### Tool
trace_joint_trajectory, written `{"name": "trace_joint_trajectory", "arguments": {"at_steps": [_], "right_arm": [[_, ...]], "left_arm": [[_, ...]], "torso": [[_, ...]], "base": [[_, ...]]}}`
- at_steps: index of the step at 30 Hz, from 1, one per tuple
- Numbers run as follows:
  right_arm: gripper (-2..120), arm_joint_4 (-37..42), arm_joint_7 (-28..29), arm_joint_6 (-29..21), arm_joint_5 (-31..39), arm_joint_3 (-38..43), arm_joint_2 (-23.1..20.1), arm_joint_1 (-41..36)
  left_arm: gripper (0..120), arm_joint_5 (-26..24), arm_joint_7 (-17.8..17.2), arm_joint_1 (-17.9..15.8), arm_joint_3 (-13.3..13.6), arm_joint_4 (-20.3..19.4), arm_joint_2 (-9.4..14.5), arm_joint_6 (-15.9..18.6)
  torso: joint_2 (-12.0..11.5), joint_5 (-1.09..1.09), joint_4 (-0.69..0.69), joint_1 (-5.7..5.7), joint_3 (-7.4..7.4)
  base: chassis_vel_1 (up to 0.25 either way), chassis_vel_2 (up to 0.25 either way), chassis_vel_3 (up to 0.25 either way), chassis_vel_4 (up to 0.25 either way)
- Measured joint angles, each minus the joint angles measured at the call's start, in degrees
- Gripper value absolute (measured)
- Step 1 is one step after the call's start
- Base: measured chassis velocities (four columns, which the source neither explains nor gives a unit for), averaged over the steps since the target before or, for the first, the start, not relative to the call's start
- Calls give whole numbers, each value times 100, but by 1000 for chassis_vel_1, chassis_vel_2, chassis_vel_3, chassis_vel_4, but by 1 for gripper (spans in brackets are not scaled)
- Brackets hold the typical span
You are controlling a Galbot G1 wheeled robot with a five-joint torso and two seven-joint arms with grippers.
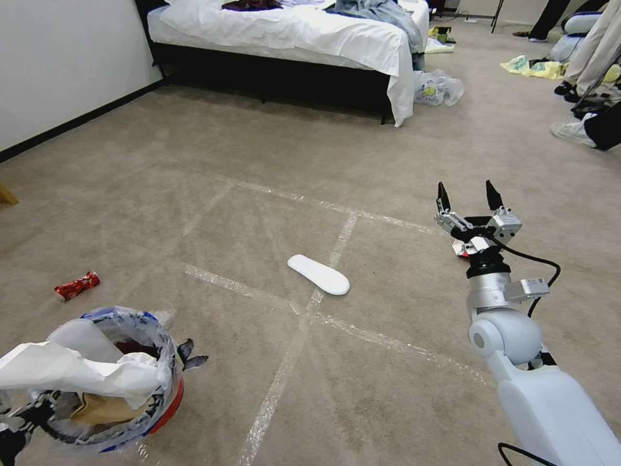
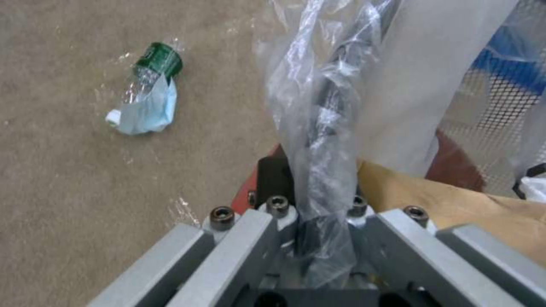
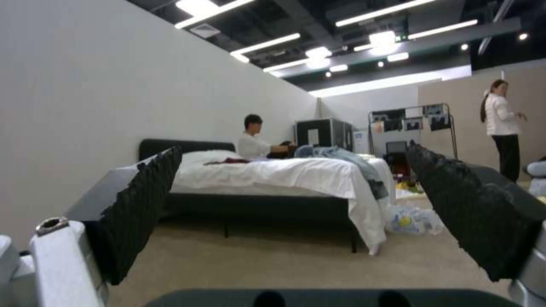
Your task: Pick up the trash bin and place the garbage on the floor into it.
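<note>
Your left gripper (image 2: 318, 238) is clamped on the plastic liner at the rim of the trash bin (image 1: 169, 402), which sits at the lower left of the head view with white paper (image 1: 71, 369) and a brown paper bag (image 1: 103, 409) inside. Your right gripper (image 1: 470, 196) hangs above the floor (image 1: 272, 162), fingers spread wide, nothing between them. A white slipper (image 1: 318, 274) lies on a tape line (image 1: 284, 369) ahead, between the two arms. A red wrapper (image 1: 77, 285) lies just beyond the bin. The left wrist view shows a crushed bottle (image 2: 146, 96) on the carpet beside the bin.
</note>
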Motion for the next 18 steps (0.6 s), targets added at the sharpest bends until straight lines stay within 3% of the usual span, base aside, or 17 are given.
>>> {"name": "trace_joint_trajectory", "arguments": {"at_steps": [18], "right_arm": [[100, -143, -56, 29, -86, -127, 178, -93]], "left_arm": [[1, 46, 79, -47, 10, 162, -13, -14]], "torso": [[0, 1, 0, 0, 0]], "base": [[0, 0, 0, 0]]}}
